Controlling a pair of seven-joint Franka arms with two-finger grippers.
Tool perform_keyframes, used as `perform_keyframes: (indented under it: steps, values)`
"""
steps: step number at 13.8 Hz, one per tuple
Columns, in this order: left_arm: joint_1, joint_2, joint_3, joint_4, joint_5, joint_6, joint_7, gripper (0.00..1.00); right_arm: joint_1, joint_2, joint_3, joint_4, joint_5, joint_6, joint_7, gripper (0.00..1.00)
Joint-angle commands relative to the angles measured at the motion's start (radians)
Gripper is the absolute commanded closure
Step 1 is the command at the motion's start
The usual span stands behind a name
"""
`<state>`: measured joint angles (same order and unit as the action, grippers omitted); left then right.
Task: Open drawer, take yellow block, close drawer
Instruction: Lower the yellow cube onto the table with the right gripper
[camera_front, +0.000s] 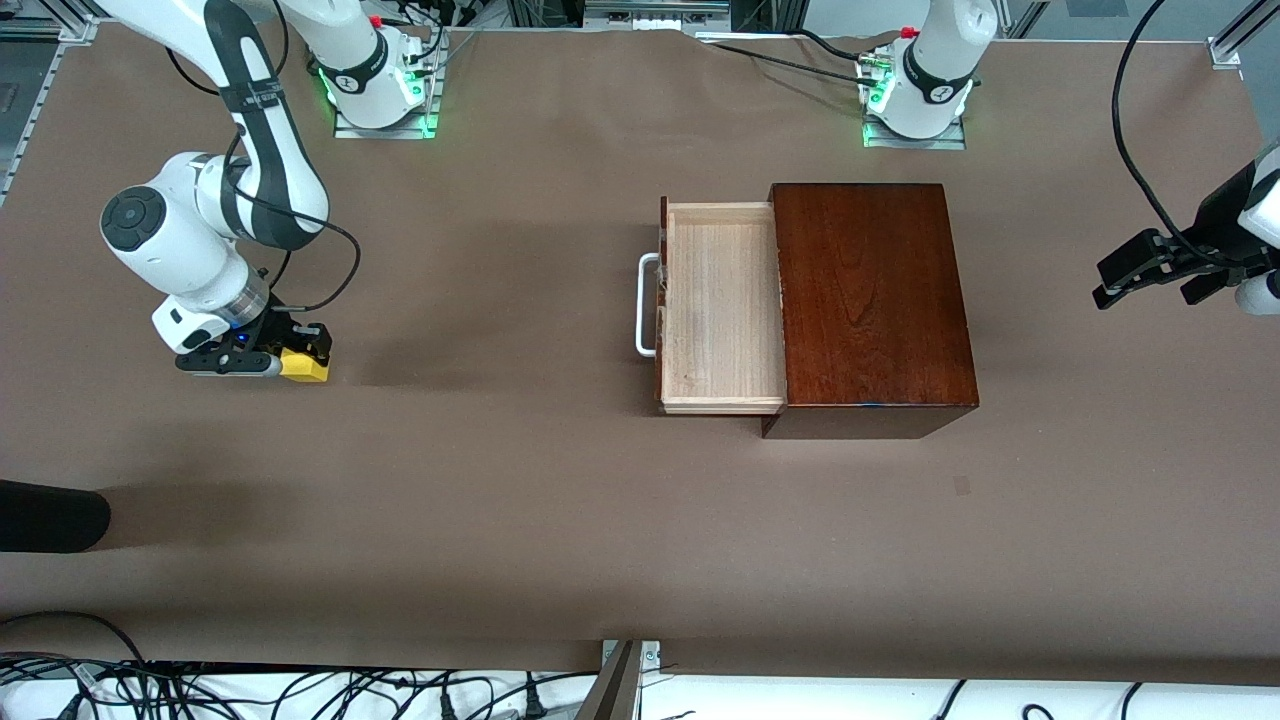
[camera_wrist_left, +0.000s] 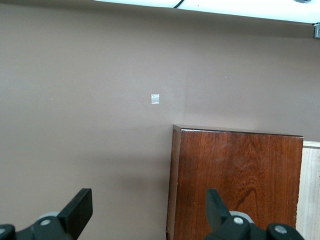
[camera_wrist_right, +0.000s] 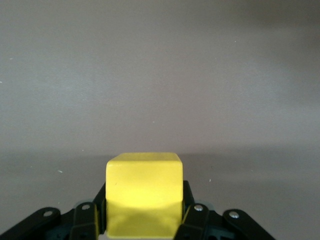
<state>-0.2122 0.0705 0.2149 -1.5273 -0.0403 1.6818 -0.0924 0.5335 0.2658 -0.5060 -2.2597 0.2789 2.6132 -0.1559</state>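
Observation:
The drawer stands pulled out of the dark wooden box, and its pale tray shows nothing inside. Its white handle faces the right arm's end of the table. My right gripper is raised above the table near that end, shut on the yellow block. In the right wrist view the block fills the space between the black fingers. My left gripper hangs open and holds nothing, over the table at the left arm's end. Its wrist view shows the box top between its spread fingers.
A black object pokes in at the right arm's end, nearer the front camera. A small tape mark lies on the brown table cover nearer the camera than the box. Cables run along the table's front edge.

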Motion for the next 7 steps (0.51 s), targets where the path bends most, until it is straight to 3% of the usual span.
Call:
perform_keyframes:
  steps: [1, 4, 7]
  values:
    - [0.005, 0.011, 0.000, 0.027, -0.027, -0.017, 0.014, 0.00, 0.003, 0.030, -0.005, -0.014, 0.087, 0.048, -0.071, 0.97]
    - [-0.004, 0.008, -0.009, 0.029, -0.023, -0.019, 0.007, 0.00, 0.005, 0.070, -0.005, -0.014, 0.180, 0.083, -0.146, 0.97]
    - [-0.003, 0.005, -0.003, 0.029, -0.026, -0.020, 0.008, 0.00, 0.003, 0.102, -0.005, -0.014, 0.216, 0.094, -0.171, 0.97]
